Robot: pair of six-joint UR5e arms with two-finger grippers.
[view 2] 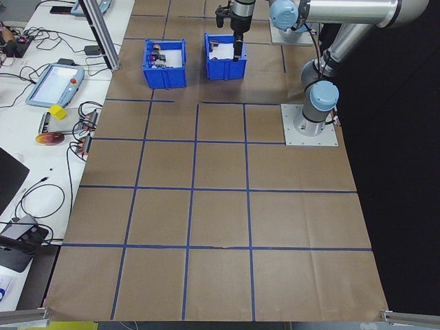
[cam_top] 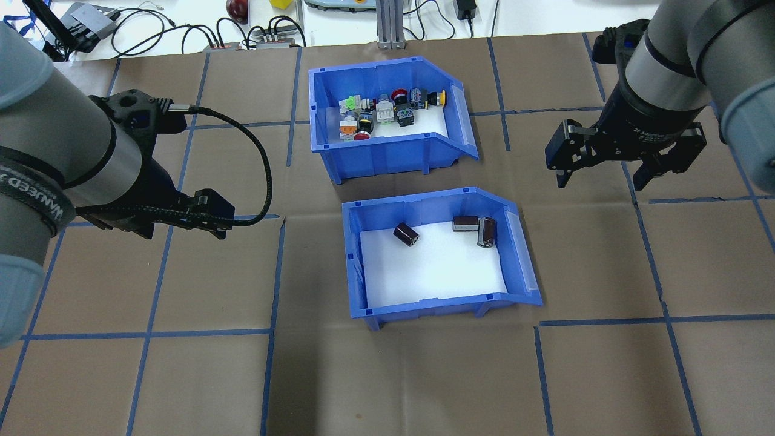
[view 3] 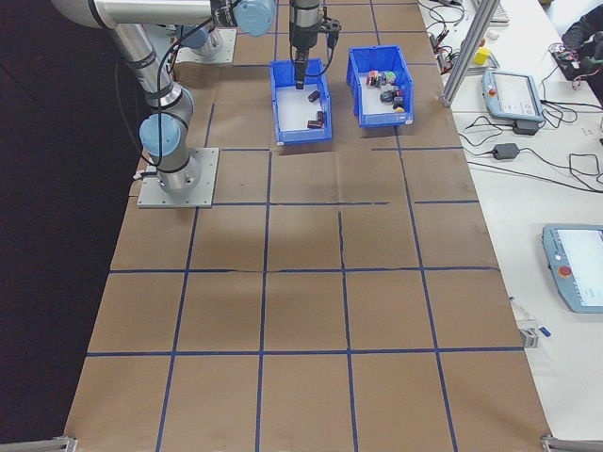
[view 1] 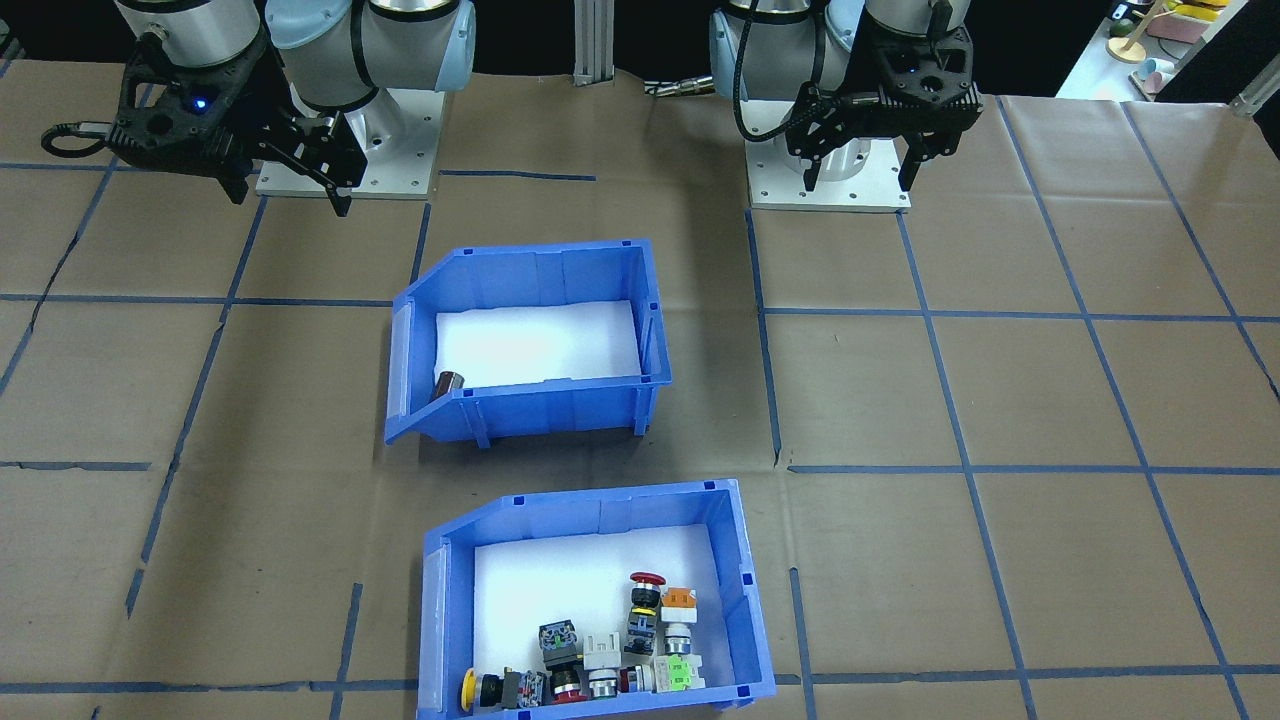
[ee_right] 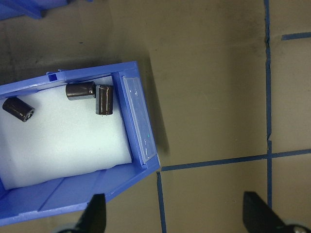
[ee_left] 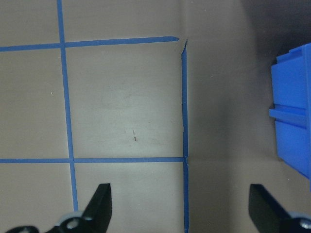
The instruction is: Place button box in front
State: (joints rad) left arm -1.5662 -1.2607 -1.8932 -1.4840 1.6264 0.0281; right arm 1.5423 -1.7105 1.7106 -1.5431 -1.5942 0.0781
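Observation:
The button box (cam_top: 387,158), a blue bin with coloured push-buttons (cam_top: 387,109) piled at one end of its white floor, stands on the far side of the table from the robot, also seen as the button box (view 1: 745,590). Between it and the robot's bases stands a second blue bin (cam_top: 424,307) holding three dark cylinders (cam_top: 474,227). My left gripper (view 1: 860,180) hangs open over bare table left of that nearer bin, nothing between its fingers (ee_left: 99,206). My right gripper (cam_top: 605,178) is open above the table right of the nearer bin, whose sloped end (ee_right: 141,131) shows below it.
Brown paper with a blue tape grid covers the table. A white bench with cables (cam_top: 254,36) and an aluminium post (cam_top: 387,24) lies past the far edge. Both arm bases (view 1: 830,185) sit at the robot's side. A blue bin wall (ee_left: 294,126) edges the left wrist view.

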